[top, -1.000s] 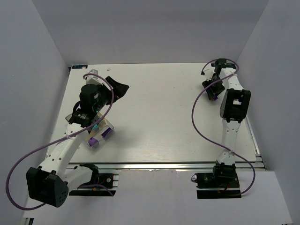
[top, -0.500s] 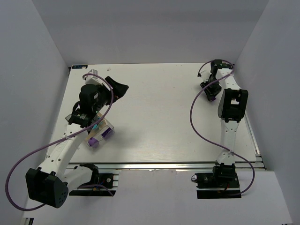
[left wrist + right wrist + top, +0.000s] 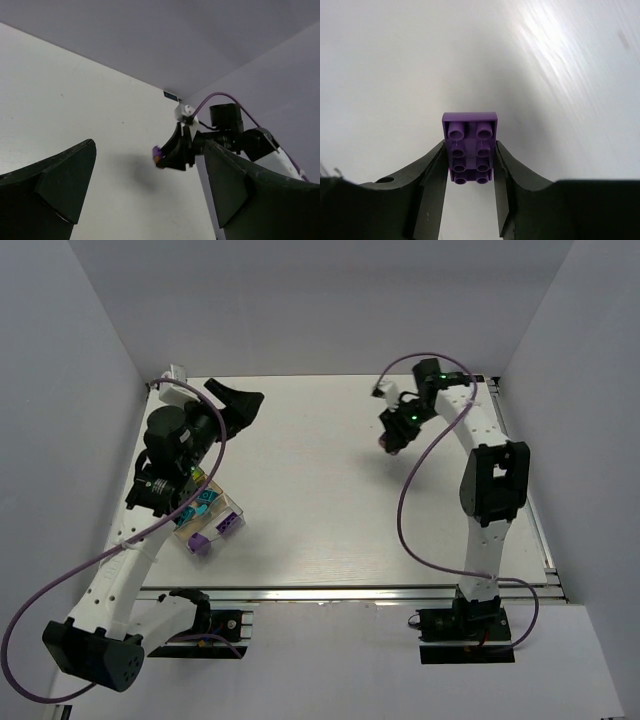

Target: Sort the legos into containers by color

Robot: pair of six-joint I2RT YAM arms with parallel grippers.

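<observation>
Aloft over white desk (image 3: 320,510), right claw (image 3: 470,162) clamped on purple eight-stud plastic brick (image 3: 470,142); left claw (image 3: 238,408) wide apart, beyond clear compartmented plastic box (image 3: 205,515).

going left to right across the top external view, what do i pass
left arm's black elbow → clear container → right pincer, gripping a purple lego → right arm's black elbow

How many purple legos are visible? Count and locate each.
3: one purple lego clamped in the right gripper; two more at the container's near end. Others may be hidden under the left arm.
</observation>
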